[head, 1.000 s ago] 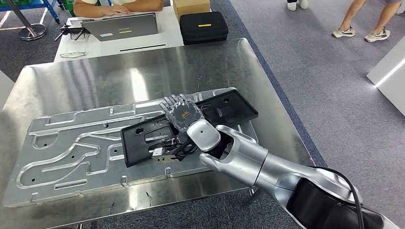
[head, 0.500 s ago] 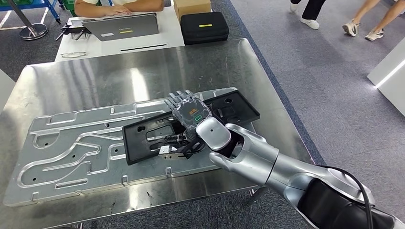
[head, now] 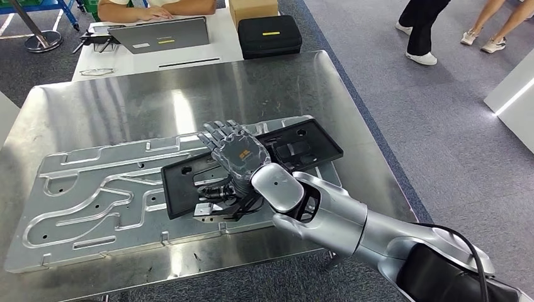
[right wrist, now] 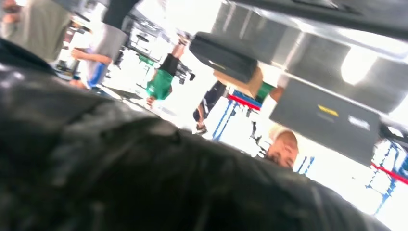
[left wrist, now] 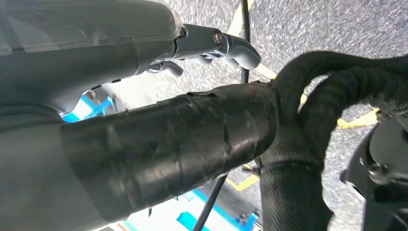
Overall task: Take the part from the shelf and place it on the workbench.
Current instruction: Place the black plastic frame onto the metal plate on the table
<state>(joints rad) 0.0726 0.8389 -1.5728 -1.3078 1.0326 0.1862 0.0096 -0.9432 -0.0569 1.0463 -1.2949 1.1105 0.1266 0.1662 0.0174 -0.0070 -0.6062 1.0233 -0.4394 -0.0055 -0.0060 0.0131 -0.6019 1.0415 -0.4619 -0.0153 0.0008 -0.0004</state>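
The long black plastic part (head: 302, 148) lies flat on a machined aluminium plate (head: 94, 189) on the steel workbench (head: 189, 88). My right hand (head: 236, 154) hovers over the middle of the part, palm down, back tilted up, fingers straight and spread toward the far side. Its thumb sits low by the part's near edge; nothing is clasped. My left hand (left wrist: 211, 43) hangs beside my body over the grey floor, fingers loose and apart, holding nothing.
Behind the bench a white table carries a laptop (head: 165, 34), a black case (head: 269, 34) and a cardboard box (head: 252, 9), with a person seated at it. People walk on the grey carpet at the far right (head: 422, 31). The bench's near edge is close to my arm.
My right hand has risen a little higher above the part and shifted slightly, its fingers still open. The part shifted slightly at first and now lies still. A walker on the right has moved in.
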